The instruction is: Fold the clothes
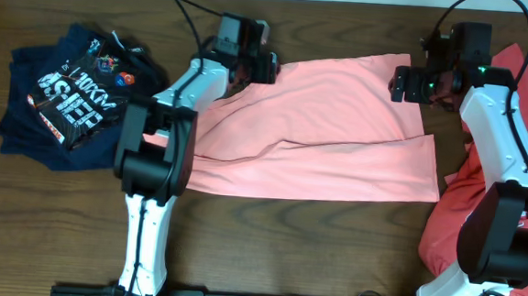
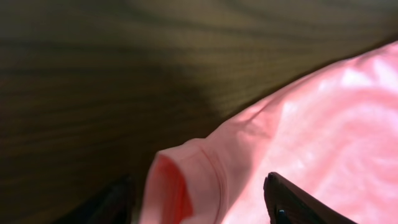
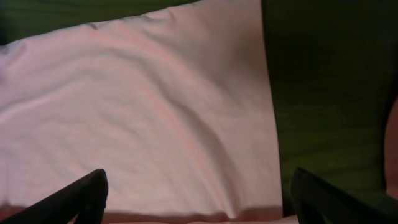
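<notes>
Left wrist view: the left gripper (image 2: 196,183) is seen spread wide with nothing clamped, a hemmed edge of the salmon-pink shirt (image 2: 323,124) lying between its fingers. The right gripper (image 3: 199,173) is likewise released over the shirt's 1 o'clock corner. The shirt is spread mid-table, with navy garments (image 1: 75,91) at 9 o'clock and a coral-red shirt (image 1: 448,223) at 3. Light, limp cloth is expected, best pinched at hems and corners.

Salmon-pink T-shirt (image 1: 329,134) lies partly folded on table.
</notes>
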Action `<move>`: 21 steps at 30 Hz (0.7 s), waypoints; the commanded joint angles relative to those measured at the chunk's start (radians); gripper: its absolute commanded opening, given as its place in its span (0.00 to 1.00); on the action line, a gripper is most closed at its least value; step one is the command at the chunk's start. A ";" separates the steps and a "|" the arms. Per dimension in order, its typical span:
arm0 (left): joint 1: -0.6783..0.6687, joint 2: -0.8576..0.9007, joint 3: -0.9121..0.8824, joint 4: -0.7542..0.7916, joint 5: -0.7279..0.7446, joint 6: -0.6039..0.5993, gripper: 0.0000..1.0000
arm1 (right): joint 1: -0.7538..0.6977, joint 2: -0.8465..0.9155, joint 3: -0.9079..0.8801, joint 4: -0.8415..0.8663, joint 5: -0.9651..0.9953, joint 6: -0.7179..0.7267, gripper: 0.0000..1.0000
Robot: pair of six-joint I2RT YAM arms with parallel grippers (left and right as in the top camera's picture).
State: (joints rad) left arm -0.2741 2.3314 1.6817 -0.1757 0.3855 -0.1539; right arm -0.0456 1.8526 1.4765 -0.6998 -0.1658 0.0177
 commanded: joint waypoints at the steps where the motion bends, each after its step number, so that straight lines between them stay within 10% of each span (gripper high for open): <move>1: -0.005 0.035 0.019 0.018 -0.013 0.011 0.58 | 0.013 -0.007 0.024 0.001 -0.007 0.011 0.84; 7: -0.011 0.023 0.019 0.003 -0.011 -0.022 0.08 | 0.013 -0.004 0.024 0.014 0.034 0.011 0.67; 21: -0.017 -0.138 0.019 -0.299 0.143 -0.034 0.06 | 0.014 0.228 0.109 0.254 0.063 0.011 0.82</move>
State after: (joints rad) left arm -0.2886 2.2395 1.6917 -0.4538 0.4988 -0.1841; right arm -0.0414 2.0174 1.5566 -0.4923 -0.1112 0.0284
